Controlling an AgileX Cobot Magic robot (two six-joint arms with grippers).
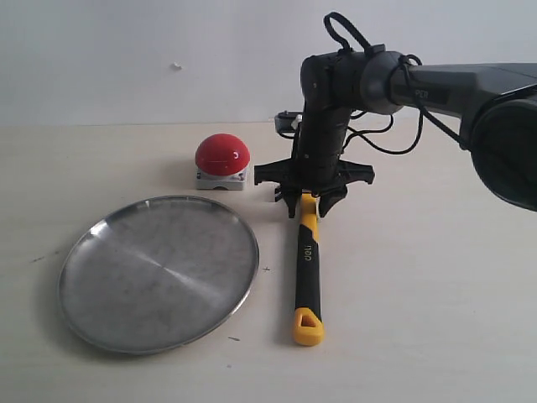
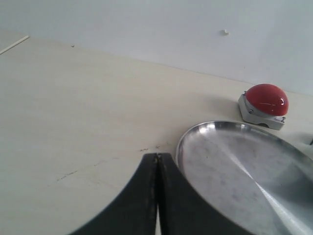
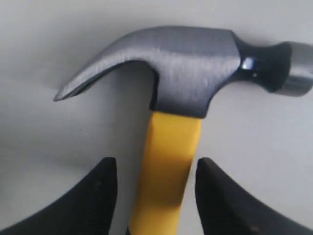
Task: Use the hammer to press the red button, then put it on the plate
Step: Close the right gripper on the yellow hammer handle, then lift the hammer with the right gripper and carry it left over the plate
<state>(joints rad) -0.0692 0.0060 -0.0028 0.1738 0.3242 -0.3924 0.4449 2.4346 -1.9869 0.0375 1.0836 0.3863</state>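
The hammer (image 1: 308,269) lies flat on the table, head away from the camera and yellow looped end near the front edge. My right gripper (image 1: 308,201) stands open over the yellow neck of the handle (image 3: 166,171), just below the dark head (image 3: 190,63); there is a gap between each finger and the handle. The red button (image 1: 222,155) sits on its grey base left of the gripper. The silver plate (image 1: 101,243) lies at front left. My left gripper (image 2: 157,159) is shut on nothing, beside the plate's rim (image 2: 182,142); the red button (image 2: 266,99) shows beyond.
The pale wooden table ends at a white wall behind. The right arm's dark body (image 1: 336,92) and cables hang over the hammer head, hiding it in the exterior view. The left arm is out of the exterior view.
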